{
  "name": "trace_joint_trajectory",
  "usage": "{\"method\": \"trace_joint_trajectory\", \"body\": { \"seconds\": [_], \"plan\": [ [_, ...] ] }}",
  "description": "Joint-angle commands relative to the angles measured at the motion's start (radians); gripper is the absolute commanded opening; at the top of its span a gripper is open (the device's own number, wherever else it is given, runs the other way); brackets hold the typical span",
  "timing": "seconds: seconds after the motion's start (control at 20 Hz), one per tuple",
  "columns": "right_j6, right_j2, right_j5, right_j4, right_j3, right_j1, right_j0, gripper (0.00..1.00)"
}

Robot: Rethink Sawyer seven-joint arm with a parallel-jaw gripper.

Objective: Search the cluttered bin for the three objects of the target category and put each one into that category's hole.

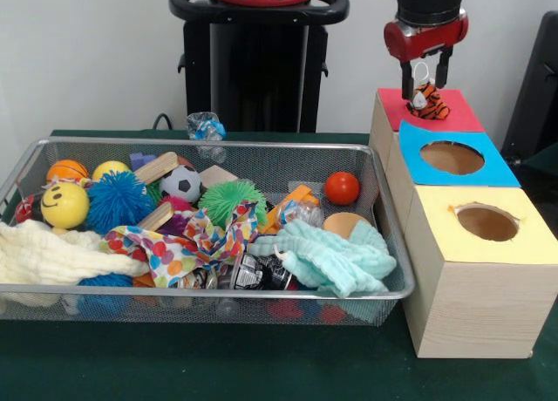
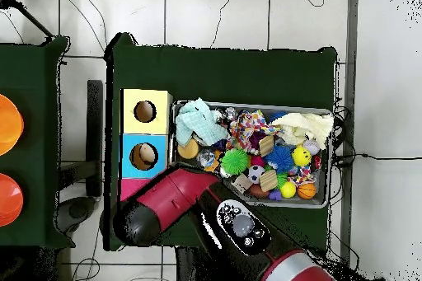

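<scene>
Claw [image 1: 425, 94]: closed on tiger toy [image 1: 429, 103]
Position: over red box [image 1: 453, 118]
Bin [image 1: 261, 293]: cluttered, toys and cloths

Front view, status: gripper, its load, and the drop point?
Gripper shut on tiger toy, directly over the red box. Toy touching or just above the red top; hole hidden. Nothing in the way; bin alongside, full of clutter.

Red-and-black arm [image 2: 189, 203], black-fingered claw [image 1: 425, 85]
</scene>
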Motion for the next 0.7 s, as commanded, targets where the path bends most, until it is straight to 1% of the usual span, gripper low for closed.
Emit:
{"method": "trace_joint_trajectory", "body": {
  "seconds": [0.05,0.3,0.35,0.7],
  "plan": [
    [-0.035,0.038,-0.073,-0.014,0.071,-0.025,-0.027,1.0],
    [-0.03,0.024,-0.082,-0.023,0.062,-0.015,-0.012,1.0],
    [-0.024,0.024,-0.089,-0.023,0.072,-0.023,-0.011,1.0],
    [-0.017,0.005,-0.089,-0.036,0.044,-0.018,0.025,1.0]
  ]
}}
